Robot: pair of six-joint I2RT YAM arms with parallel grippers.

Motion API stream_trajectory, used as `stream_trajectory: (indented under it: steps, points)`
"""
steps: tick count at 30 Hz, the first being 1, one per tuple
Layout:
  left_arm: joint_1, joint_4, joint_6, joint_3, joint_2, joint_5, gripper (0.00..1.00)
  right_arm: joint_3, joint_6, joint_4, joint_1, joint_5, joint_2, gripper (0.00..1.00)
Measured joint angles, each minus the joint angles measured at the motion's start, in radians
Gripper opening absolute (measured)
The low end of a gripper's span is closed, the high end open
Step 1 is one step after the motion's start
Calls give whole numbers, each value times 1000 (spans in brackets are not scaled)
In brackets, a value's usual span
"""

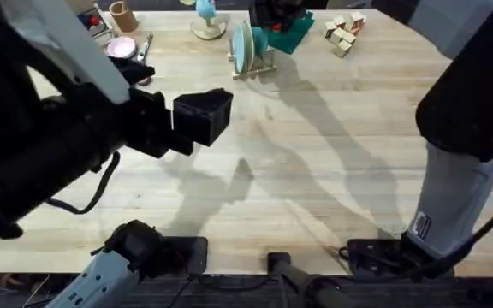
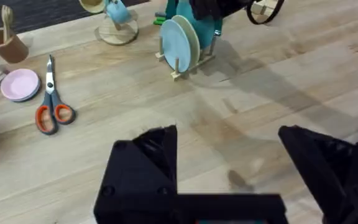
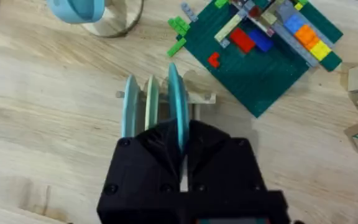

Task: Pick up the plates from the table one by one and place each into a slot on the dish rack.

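**Plates in rack, right gripper on a blue one**

While the right gripper (image 3: 182, 163) sits directly over the dish rack (image 3: 199, 98), its black fingers are clamped on the rim of a blue plate (image 3: 175, 99) standing upright between the pegs. Beside it in the rack stand a cream plate (image 3: 151, 99) and another blue plate (image 3: 129, 109), all on edge and close together. The rack sits at the far side of the table (image 1: 332, 171), just beside a green tray of coloured blocks (image 3: 260, 68).

Left gripper (image 2: 229, 162) hangs above bare tabletop, well apart from the rack (image 2: 185, 65), fingers spread wide with nothing between them. In the left wrist view a blue plate (image 2: 178, 43) faces the camera. Scissors (image 2: 51, 106) and a small pink dish (image 2: 20, 84) lie off toward the left side of the table, far from the right gripper
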Motion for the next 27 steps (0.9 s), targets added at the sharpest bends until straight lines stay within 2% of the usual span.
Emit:
stream_trajectory:
  steps: [5, 11, 15, 19, 27]
  points:
    - [0, 0, 0, 0, 0, 0, 993, 0, 1, 0, 0, 0, 0, 101]
    - [0, 0, 0, 0, 0, 0, 993, 0, 2, 0, 1, 0, 0, 215]
    - [0, 0, 0, 0, 0, 0, 993, 0, 2, 0, 3, 0, 0, 247]
    - [0, 0, 0, 0, 0, 0, 993, 0, 2, -1, 3, 0, 0, 335]
    - [0, 0, 0, 0, 0, 0, 994, 0, -27, -66, 3, 0, -41, 428]
